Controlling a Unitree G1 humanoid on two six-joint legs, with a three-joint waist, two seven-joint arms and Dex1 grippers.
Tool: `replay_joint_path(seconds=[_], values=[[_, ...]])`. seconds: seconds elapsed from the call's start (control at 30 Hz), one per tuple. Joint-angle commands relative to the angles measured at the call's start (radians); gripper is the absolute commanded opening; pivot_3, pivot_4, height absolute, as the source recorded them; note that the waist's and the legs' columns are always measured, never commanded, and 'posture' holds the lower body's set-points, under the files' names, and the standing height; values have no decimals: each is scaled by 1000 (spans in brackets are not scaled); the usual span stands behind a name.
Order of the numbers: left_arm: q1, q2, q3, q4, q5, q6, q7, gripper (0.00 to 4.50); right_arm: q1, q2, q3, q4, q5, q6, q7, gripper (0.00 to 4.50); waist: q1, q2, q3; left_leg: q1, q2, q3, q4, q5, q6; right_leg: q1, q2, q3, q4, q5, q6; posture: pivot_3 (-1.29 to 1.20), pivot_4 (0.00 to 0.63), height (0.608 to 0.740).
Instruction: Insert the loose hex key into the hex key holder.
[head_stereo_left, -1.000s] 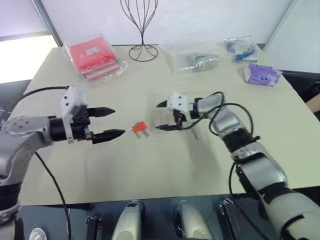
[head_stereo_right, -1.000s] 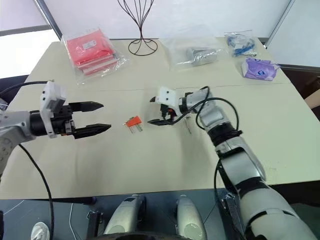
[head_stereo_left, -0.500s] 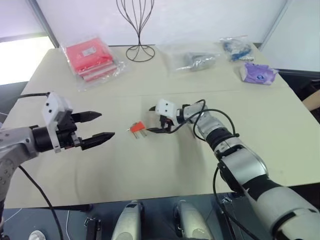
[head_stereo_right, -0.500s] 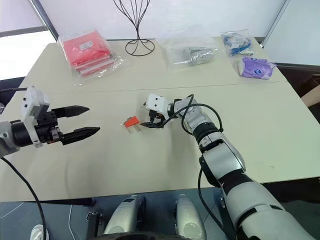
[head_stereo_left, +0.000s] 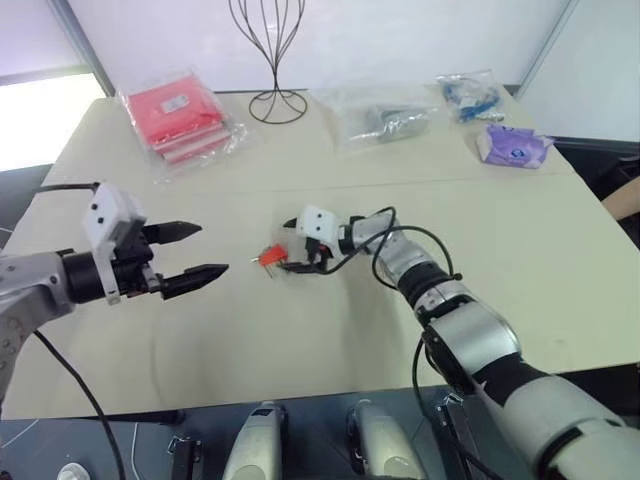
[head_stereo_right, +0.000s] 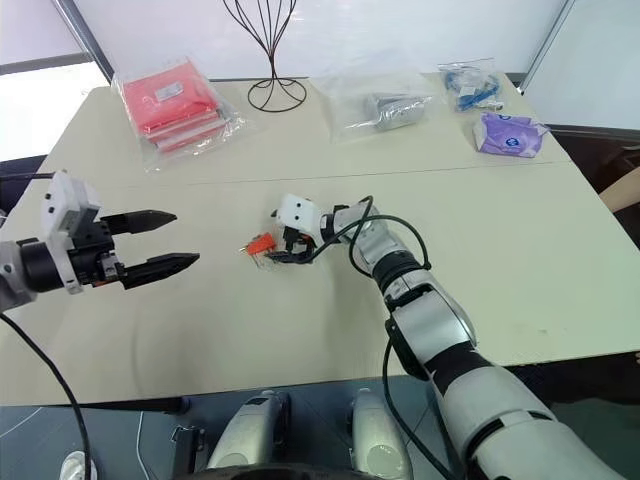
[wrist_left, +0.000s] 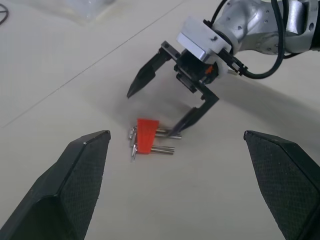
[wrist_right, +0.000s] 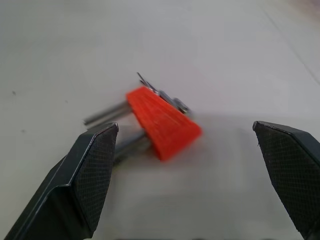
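One hex key holder (wrist_left: 146, 135) lies mid-table with several metal keys sticking out. Two grippers, both spread wide and empty: right gripper (wrist_left: 160, 105) just beside it, left gripper (head_stereo_left: 195, 252) well apart.

hex key holder (wrist_left: 146, 135) | orange-red wedge | flat on table

Silver-grey jointed arms, black cables, white wrist blocks, black pointed textured claw fingers (wrist_left: 82, 172).
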Motion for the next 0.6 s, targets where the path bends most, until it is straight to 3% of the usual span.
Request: replay_joint_path(seconds=[0.03, 0.6], values=[[-8, 17, 32, -17, -8, -11, -1, 4474, 15, 11, -11, -53, 5, -4, 16, 4500, 1, 0, 0, 0, 0, 0, 0, 0, 0, 0, 0, 0, 0, 0, 0, 0, 150, 740], [-35, 5, -21, -6, 4, -27, -1, 4474, -29, -45, -61, -92, 10, 23, 8, 4500, 0, 0, 0, 0, 0, 0, 0, 0, 0, 0, 0, 0, 0, 0, 0, 0, 150, 740]])
